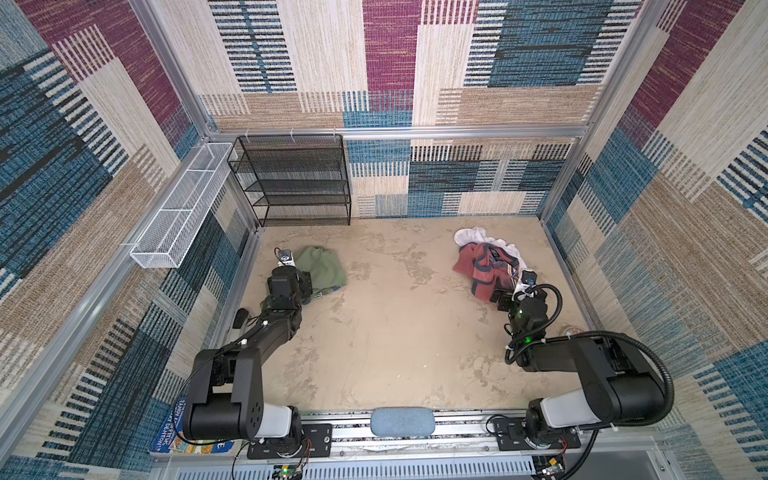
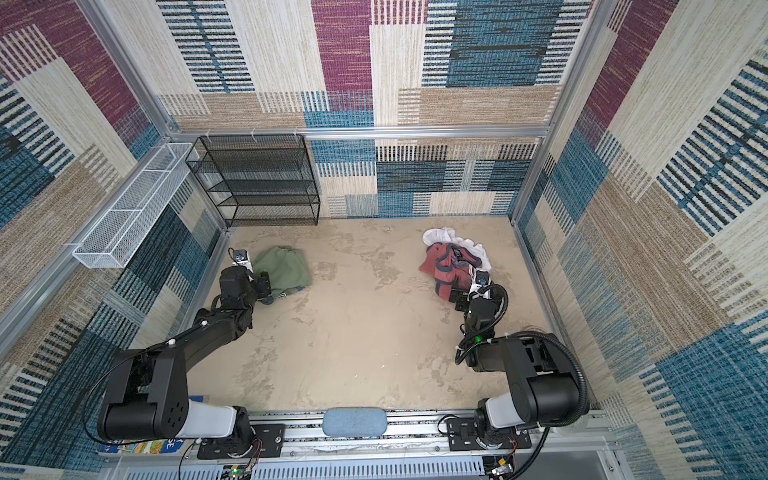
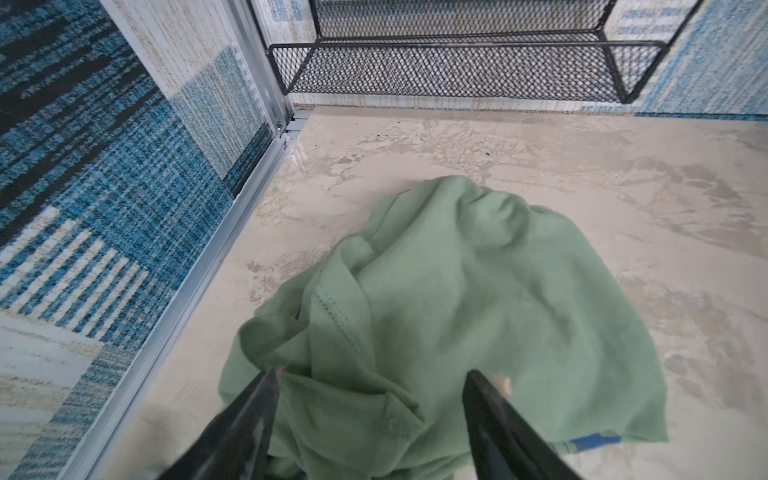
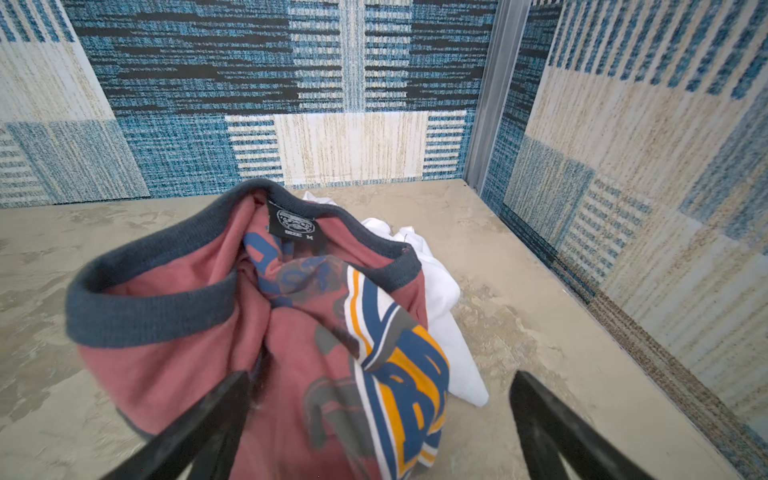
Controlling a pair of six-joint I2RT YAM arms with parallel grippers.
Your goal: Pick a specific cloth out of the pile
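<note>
The cloth (image 1: 328, 266) (image 2: 289, 266), an olive-green garment, lies crumpled on the beige floor at the left, near the side wall. My left gripper (image 1: 309, 286) (image 2: 264, 284) hovers at its near edge. In the left wrist view that gripper (image 3: 372, 374) is open, its black fingers spread above folds of the cloth (image 3: 478, 299), pinching nothing. The pile (image 1: 486, 262) (image 2: 453, 259) lies at the right: a rust-red shirt (image 4: 178, 365) with a navy collar and a white garment (image 4: 440, 299). My right gripper (image 1: 503, 297) (image 4: 380, 376) is open at the pile's near edge.
A black mesh shelf (image 1: 291, 178) stands against the back wall on the left. A white wire basket (image 1: 178, 208) hangs on the left wall. Patterned walls enclose the floor on three sides. A blue-grey pad (image 1: 402, 420) sits on the front rail.
</note>
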